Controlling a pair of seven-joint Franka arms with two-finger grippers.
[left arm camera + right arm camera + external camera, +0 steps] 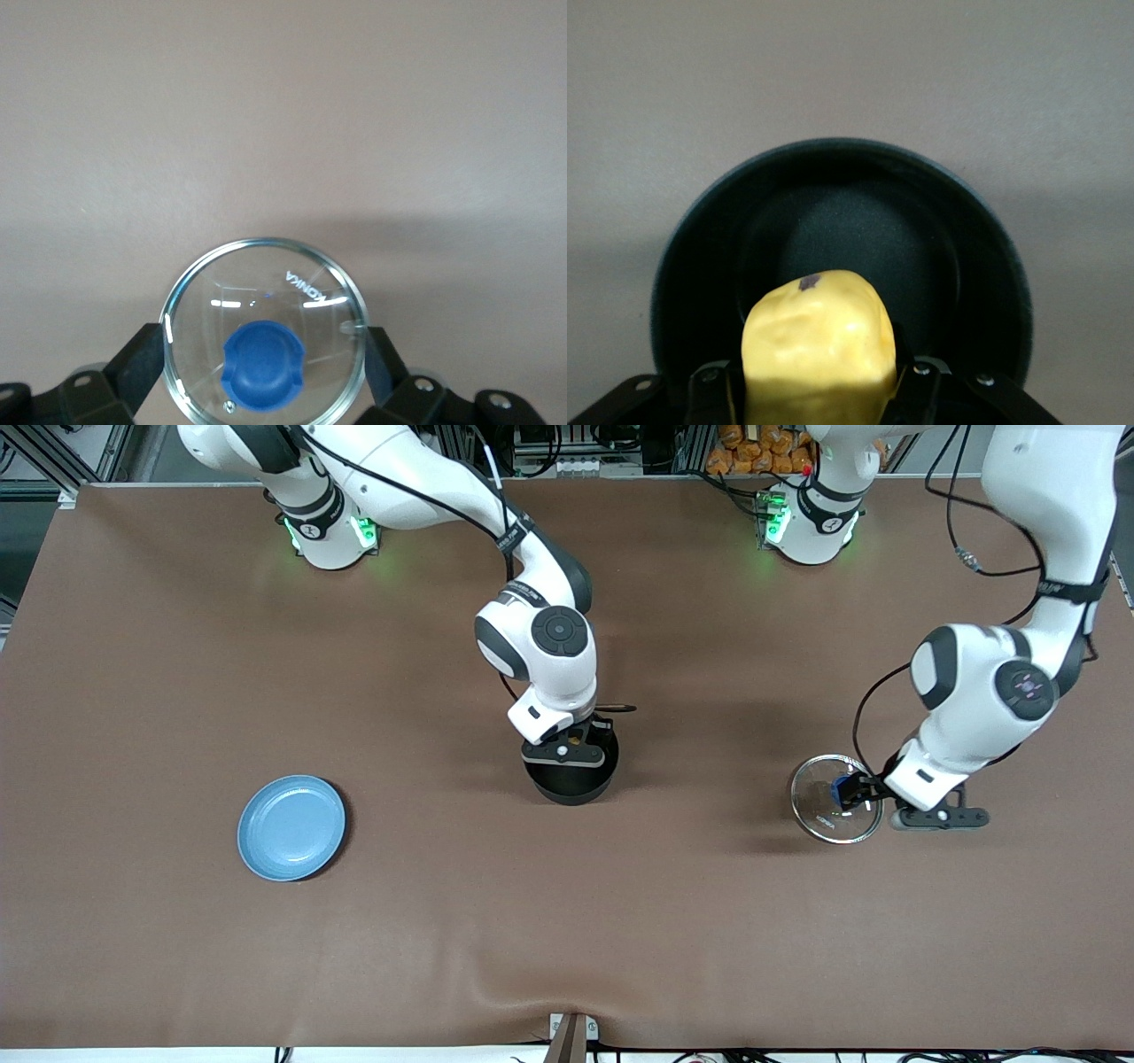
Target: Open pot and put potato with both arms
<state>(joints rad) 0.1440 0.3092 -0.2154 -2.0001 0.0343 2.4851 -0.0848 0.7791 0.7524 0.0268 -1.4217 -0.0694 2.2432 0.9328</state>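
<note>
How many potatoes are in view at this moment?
1. The potato is held in the right gripper directly over the open pot, not yet released. The front view hides it under the wrist; none lies on the blue plate.

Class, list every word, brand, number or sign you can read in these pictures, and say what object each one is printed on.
"KONKA": white letters on the glass lid, seen in the left wrist view; the left gripper is open above the lid.
Small dark print on a band of the right arm: too small to read.
The pot, the potato and the plate show no text.
</note>
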